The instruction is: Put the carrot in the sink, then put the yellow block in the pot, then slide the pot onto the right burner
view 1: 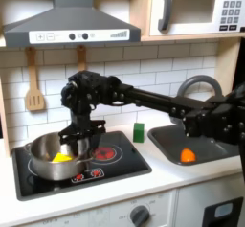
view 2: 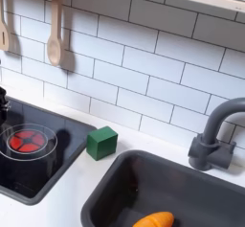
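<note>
- Presently the pot (view 1: 55, 156) is seen on the left burner in the first exterior view, the yellow block (view 1: 61, 157) inside it, and the carrot (view 2: 154, 219) in the sink (view 2: 115, 188).
- Being rigid, slick steel, it is probably best gripped at its rim, at 3 o'clock.
- The gripper (view 1: 82, 141) is lowered there; its fingers are spread.
</note>
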